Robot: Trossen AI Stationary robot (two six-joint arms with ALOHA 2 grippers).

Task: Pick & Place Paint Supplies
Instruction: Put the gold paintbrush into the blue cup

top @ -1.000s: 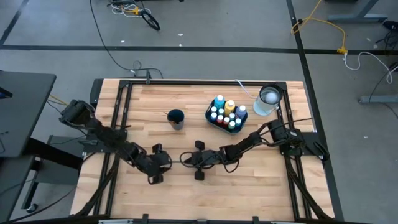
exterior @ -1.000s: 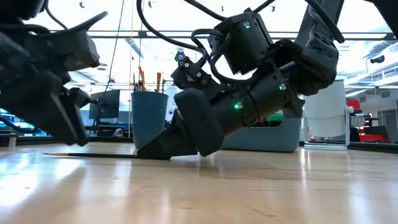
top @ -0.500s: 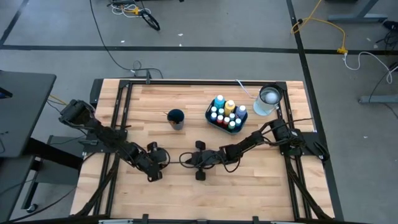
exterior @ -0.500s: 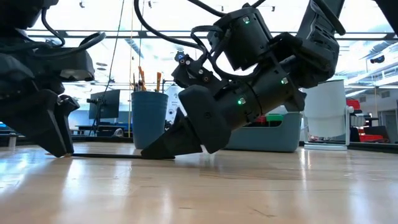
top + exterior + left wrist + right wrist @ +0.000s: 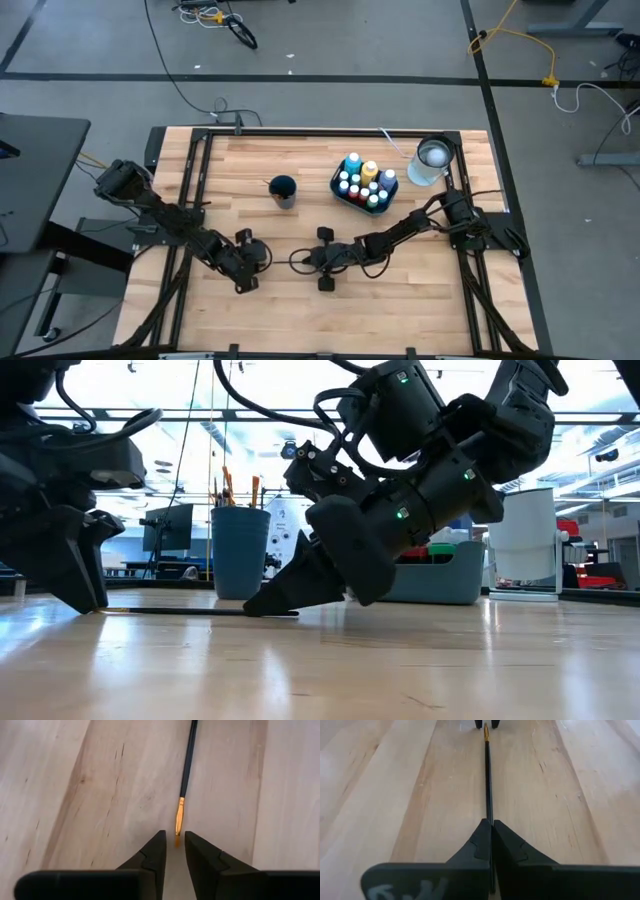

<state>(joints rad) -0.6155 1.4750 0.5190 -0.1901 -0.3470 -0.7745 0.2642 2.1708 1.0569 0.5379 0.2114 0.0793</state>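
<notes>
the right gripper (image 5: 491, 827) is clamped on the dark handle of a paintbrush (image 5: 488, 780) lying flat on the wooden table (image 5: 420, 300). the left gripper (image 5: 173, 840) faces it, fingers slightly parted around the brush's golden tip.

Tabletop (image 5: 75, 795) pale wood w/ visible grain, slight sheen; paintbrush (image 5: 188, 760) glossy black handle, gold metal ferrule.

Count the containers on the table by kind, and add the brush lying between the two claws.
Cups: 2, a blue cup and a pale cup
Bin of paint bottles: 1, the bin
Brush on the table: 1, the brush
Total: 4
</notes>
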